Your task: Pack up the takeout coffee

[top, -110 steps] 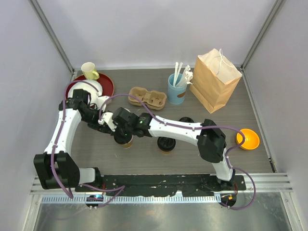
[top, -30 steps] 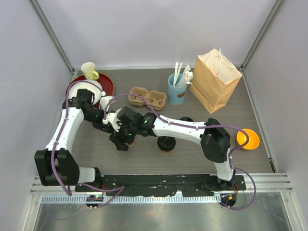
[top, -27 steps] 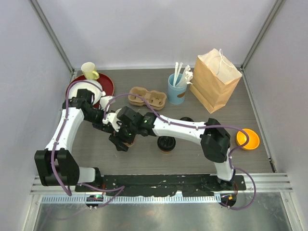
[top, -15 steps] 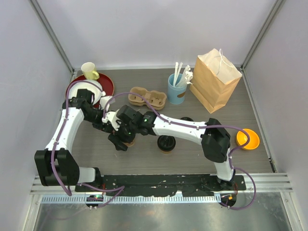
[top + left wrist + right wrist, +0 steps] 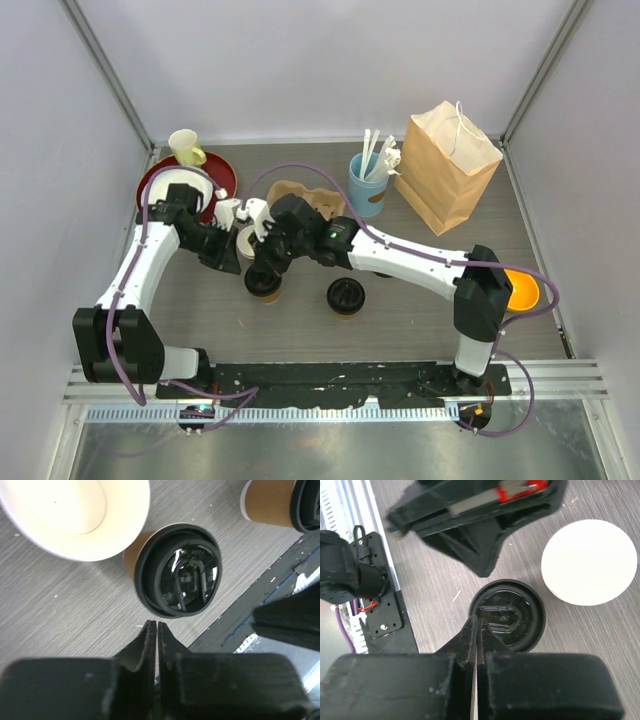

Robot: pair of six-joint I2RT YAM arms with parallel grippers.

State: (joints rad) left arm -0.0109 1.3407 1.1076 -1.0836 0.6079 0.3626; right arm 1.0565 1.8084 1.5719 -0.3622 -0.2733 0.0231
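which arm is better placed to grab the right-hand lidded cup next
Right, probably. That cup sits upright; the left arm would have to reach past the other lidded cup and the right arm. The right fingers are shut, so open first.

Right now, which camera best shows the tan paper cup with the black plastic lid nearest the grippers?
Left wrist: the lidded cup sits centred, lid and tan side clear. Right wrist shows only its lid; overhead it looks tiny.

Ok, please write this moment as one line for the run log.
left gripper: shut, empty | right gripper: shut, empty | left lidded cup: upright, not held
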